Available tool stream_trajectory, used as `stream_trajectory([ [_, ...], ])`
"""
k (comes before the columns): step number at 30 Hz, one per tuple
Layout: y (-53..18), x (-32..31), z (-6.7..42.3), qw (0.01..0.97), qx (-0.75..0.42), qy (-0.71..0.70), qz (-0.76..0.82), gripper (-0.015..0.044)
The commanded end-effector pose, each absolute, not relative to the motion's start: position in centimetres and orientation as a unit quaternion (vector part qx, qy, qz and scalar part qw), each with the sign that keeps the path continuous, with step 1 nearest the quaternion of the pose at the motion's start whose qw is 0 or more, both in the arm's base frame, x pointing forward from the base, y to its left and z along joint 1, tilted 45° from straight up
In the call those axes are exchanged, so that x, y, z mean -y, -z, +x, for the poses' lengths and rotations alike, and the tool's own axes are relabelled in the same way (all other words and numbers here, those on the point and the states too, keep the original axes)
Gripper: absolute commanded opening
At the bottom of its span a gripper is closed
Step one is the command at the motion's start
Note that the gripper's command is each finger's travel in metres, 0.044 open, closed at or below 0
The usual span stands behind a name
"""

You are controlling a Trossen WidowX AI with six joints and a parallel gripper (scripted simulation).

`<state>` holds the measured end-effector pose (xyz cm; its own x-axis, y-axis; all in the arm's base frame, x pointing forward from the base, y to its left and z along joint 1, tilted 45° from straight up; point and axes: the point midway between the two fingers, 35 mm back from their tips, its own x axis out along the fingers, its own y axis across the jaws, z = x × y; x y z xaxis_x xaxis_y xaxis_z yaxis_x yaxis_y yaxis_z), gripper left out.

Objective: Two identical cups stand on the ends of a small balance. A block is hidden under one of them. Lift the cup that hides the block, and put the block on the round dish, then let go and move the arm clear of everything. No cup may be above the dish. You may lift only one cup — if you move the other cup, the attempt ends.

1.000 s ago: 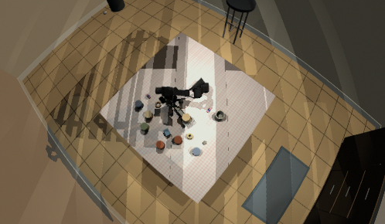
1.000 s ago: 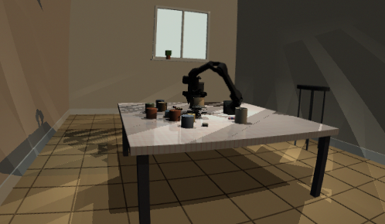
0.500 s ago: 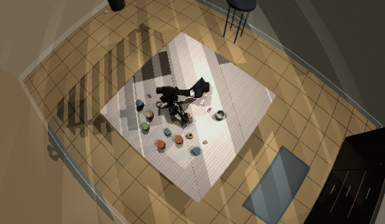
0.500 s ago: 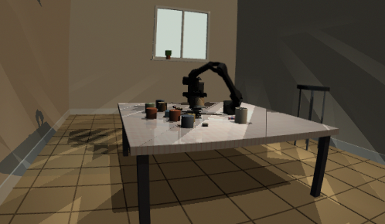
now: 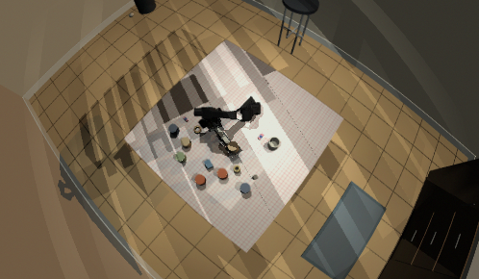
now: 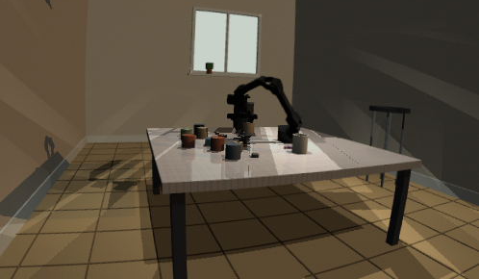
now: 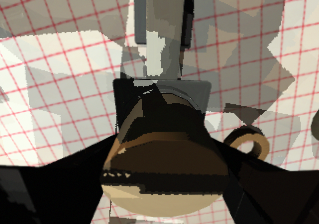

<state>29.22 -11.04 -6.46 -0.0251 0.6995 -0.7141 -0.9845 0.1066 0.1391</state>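
From the top the gripper sits over the balance; in the exterior view it hangs straight down for a top-down grasp; the wrist view shows its fingers clamped, still fairly wide, around the tan cup on the pad directly below.

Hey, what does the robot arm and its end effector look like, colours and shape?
The arm is matte black all over, built of slim jointed links rising from a blocky base. Its end effector has two broad, dark, flat fingers. No cables, markings or labels are discernible.
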Motion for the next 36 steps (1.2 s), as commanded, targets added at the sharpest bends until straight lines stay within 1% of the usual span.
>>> stream_trajectory([
  [1,6.1,11.7,29.4,0.666,-0.334,-0.63,-0.217,0.0],
  [36,3.1,15.1,29.9,0.671,-0.34,-0.623,-0.213,0.0],
])
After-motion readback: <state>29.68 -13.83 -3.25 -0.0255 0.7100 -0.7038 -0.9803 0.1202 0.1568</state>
